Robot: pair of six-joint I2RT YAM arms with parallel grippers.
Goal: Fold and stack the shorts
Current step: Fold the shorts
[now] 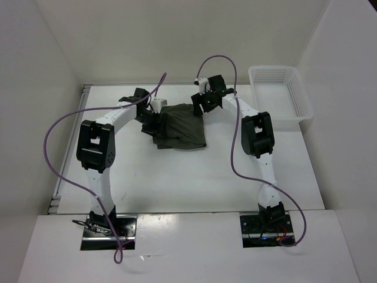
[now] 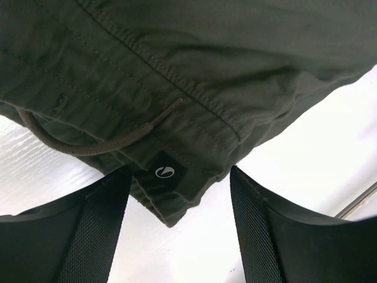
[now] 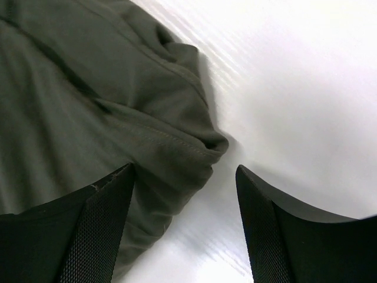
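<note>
I see the shorts (image 1: 179, 127) bunched near the far edge's middle; left gripper (image 2: 179, 172) spread wide at their waistband corner; right gripper (image 3: 184, 169) wide beside a hem; basket (image 1: 288, 124), far right corner, shows only mesh.

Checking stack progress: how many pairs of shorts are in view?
1. The olive-green shorts lie bunched at the table's far middle, between the left end effector and the right end effector. A second pair could be hidden beneath.

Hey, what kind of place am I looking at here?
Probably a robot lab test cell: a white table boxed in by plain panels, two bolted arms, and a mesh basket.
</note>
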